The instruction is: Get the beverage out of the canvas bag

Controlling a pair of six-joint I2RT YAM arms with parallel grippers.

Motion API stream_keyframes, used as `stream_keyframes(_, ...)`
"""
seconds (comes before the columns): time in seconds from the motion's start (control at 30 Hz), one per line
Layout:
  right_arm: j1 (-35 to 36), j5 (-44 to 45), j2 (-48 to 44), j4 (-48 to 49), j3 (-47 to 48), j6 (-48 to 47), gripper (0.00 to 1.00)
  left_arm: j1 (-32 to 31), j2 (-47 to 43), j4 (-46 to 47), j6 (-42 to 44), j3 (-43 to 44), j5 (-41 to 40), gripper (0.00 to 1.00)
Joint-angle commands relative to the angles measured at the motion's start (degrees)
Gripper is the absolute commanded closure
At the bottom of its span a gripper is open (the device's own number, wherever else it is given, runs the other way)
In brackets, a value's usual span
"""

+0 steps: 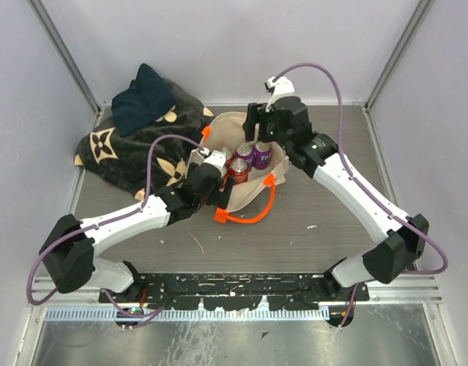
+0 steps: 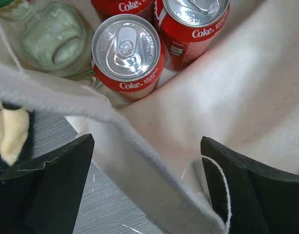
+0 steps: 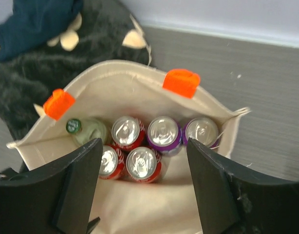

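The cream canvas bag (image 1: 228,122) stands open mid-table with orange tabs (image 3: 181,82) on its rim. Inside stand red Coke cans (image 3: 141,164), two purple cans (image 3: 164,132) and a green-capped glass bottle (image 3: 86,129). My right gripper (image 3: 144,180) hangs open above the bag's mouth, with the cans showing between its fingers and nothing held. My left gripper (image 2: 147,195) is open and straddles the bag's near-left rim (image 2: 140,146): one finger is outside over the table, the other inside against the cloth. A Coke can (image 2: 128,51) stands just beyond the rim.
A dark patterned blanket (image 1: 135,149) with a navy cloth (image 1: 142,99) on it lies against the bag's left side. An orange strap handle (image 1: 249,217) loops onto the table in front of the bag. Grey walls enclose the table at the back and sides.
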Motion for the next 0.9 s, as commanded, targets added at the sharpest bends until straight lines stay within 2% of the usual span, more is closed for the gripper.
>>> stream_keyframes(0.0,1.28,-4.9,3.38,-1.31,-0.42,-1.46,0.23,-0.34,-3.21,3.21,-1.54,-2.79,-2.52,0.02)
stream_keyframes(0.2,2.3,-6.78,8.31,-2.64,-2.03,-2.91,0.07,-0.33,-3.67,3.66,-2.22,-2.97,-2.98,0.02)
stream_keyframes(0.33,2.69,-7.61,11.44,-3.46,-2.26,-3.82,0.04,-0.32,-3.15,3.16,-2.66,-2.68,-2.92,0.02)
stream_keyframes(0.57,2.9,-7.96,15.68,-2.78,-2.73,-2.97,0.03,-0.32,-3.44,2.29,-3.71,-3.13,-3.49,0.02)
stream_keyframes(0.87,2.95,-7.98,20.49,-2.62,-2.96,-1.86,0.12,-0.32,-5.79,1.71,-4.16,-4.71,-5.25,0.02)
